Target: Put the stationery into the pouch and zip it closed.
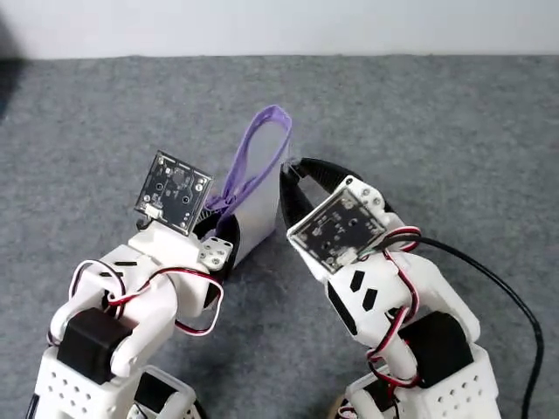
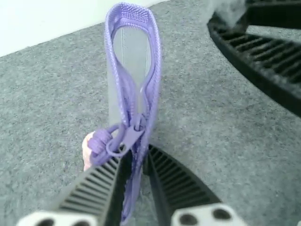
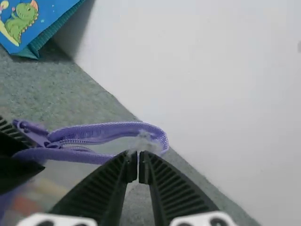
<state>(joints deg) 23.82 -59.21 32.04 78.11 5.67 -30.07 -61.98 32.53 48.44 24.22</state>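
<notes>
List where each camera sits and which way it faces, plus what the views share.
High view: fixed above, looking down on the grey table; both arms enter from the near edge, left gripper and right gripper at the pouch.
Left wrist view: on the left arm, looking along its fingers, shut on the pouch's zip-pull end.
Right wrist view: on the right arm, facing the wall, fingers shut beside the pouch's opposite end.
Shared: every view shows the pouch's purple zip.

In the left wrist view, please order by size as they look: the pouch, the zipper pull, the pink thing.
1. pouch, clearly largest.
2. zipper pull with its cord.
3. pink thing, partly hidden.
</notes>
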